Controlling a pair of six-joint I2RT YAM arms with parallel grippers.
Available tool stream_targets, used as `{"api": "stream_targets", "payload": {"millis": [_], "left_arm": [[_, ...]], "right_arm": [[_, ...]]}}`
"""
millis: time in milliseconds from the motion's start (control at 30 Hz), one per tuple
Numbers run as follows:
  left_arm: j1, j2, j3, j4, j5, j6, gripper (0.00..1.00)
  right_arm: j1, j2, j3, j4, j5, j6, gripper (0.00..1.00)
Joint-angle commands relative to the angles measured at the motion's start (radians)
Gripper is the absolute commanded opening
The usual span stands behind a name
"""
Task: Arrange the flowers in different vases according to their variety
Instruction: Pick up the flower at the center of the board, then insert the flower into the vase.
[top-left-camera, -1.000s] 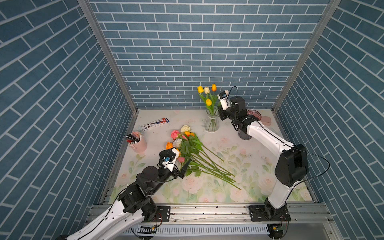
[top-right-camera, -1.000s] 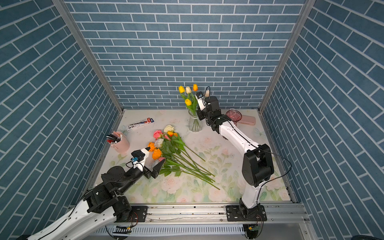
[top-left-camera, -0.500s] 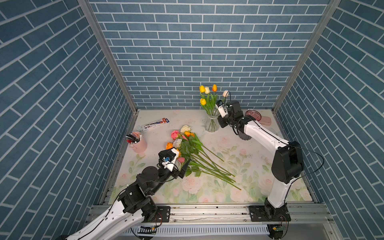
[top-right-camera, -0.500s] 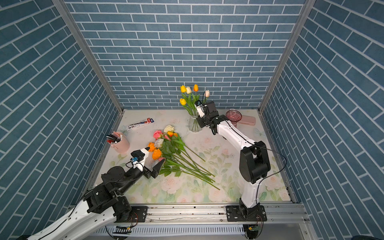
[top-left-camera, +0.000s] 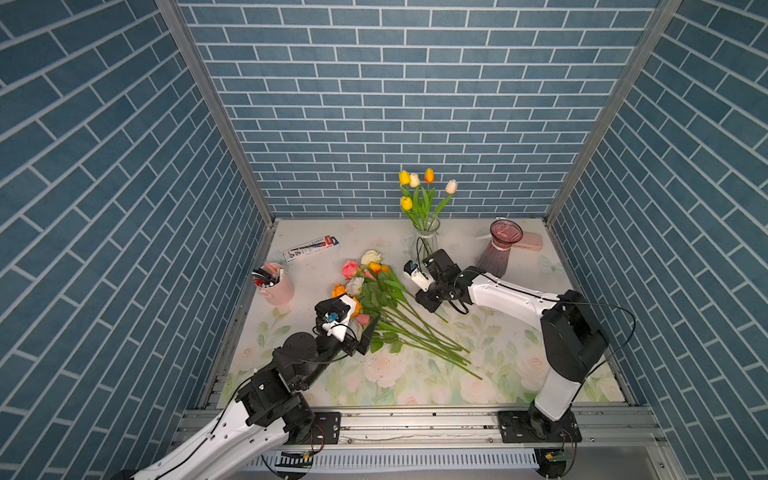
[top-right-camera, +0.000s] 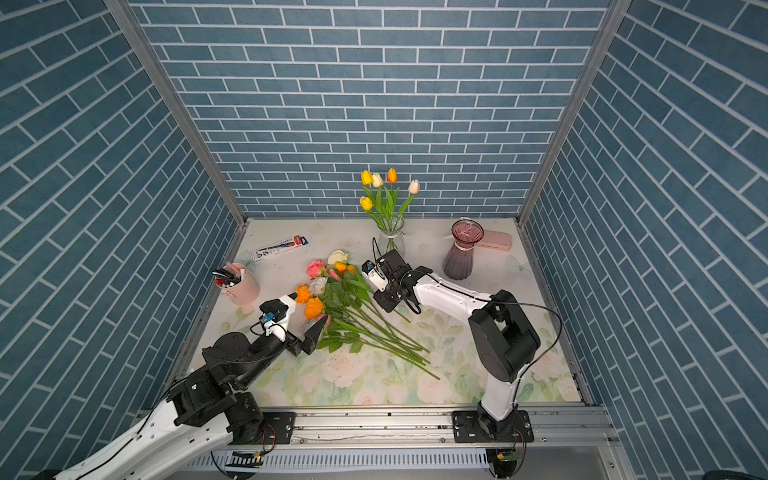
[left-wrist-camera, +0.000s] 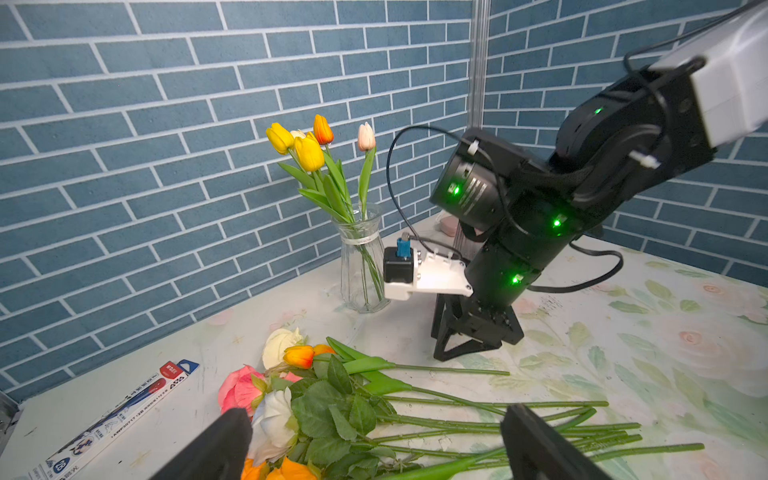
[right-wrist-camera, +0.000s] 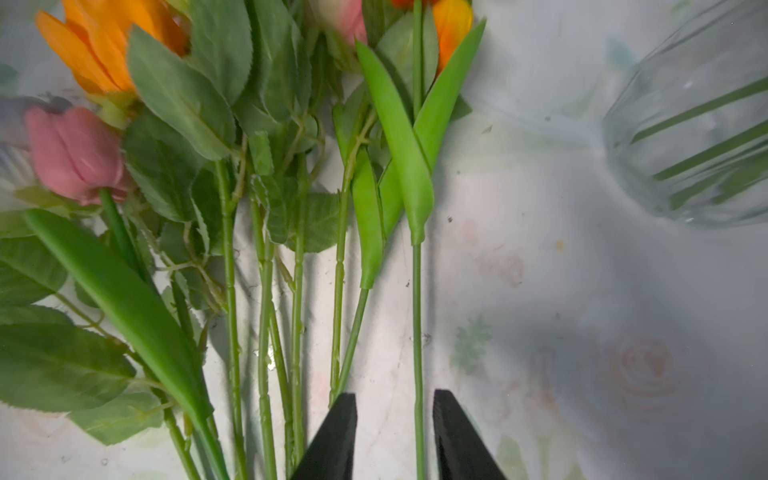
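as i read the table across from the left, taking the clear vase (top-left-camera: 426, 243) as my marker, i list it so.

pen cup (top-left-camera: 276, 286): well left of the vase, upright, no part of the job.

left gripper (left-wrist-camera: 378, 415): jaws spread wide, holding nothing, poised over the flower heads on the side of the heap farthest from the vase.

loose flowers (top-left-camera: 386, 303): one heap lying flat, roses and tulips mixed. the heads lie left of the vase and the stems run forward, away from it.

tulip stem (right-wrist-camera: 417, 311): outermost stem on the vase side of the heap, smooth-leaved, with an orange head (right-wrist-camera: 453, 25).

right gripper (right-wrist-camera: 395, 397): just in front of the vase, pointing down at the table. its jaws are parted and straddle that stem without pinching it. the stem's long axis runs straight through the gap, crosswise to the closing stroke. i judge this arm much the nearer, so a plain squeeze should take the stem. the next stem over lies right at one finger's outer edge and might get nudged.

tulips (top-left-camera: 415, 195): five, standing in the vase.

purple vase (top-left-camera: 496, 253): right of the clear vase, apart from it, upright, with no flower showing in it. i judge it the roses' place.
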Motion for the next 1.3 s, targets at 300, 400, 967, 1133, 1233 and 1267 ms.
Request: {"api": "stream_targets", "payload": {"millis": [300,400,967,1133,1233,1267], "left_arm": [[-0.004,0.001,0.03,-0.006,-0.01,-0.007,1.0],[-0.005,0.002,0.029,-0.005,-0.009,-0.005,1.0],[-0.004,0.003,0.028,-0.006,-0.008,-0.003,1.0],[-0.005,0.001,0.029,-0.004,-0.01,-0.003,1.0],[-0.005,-0.002,0.028,-0.003,-0.008,-0.005,1.0],[-0.004,-0.003,0.028,-0.001,-0.007,-0.005,1.0]], "right_arm": [[0.003,0.19,0.099,0.046,0.02,0.051,0.38],[0.003,0.218,0.113,0.05,0.056,0.053,0.37],[0.006,0.15,0.125,0.071,0.151,0.106,0.0],[0.006,-0.065,-0.033,0.193,0.169,0.141,0.0],[0.006,-0.223,-0.189,0.353,0.137,0.122,0.0],[0.006,-0.277,-0.249,0.416,0.121,0.106,0.0]]}}
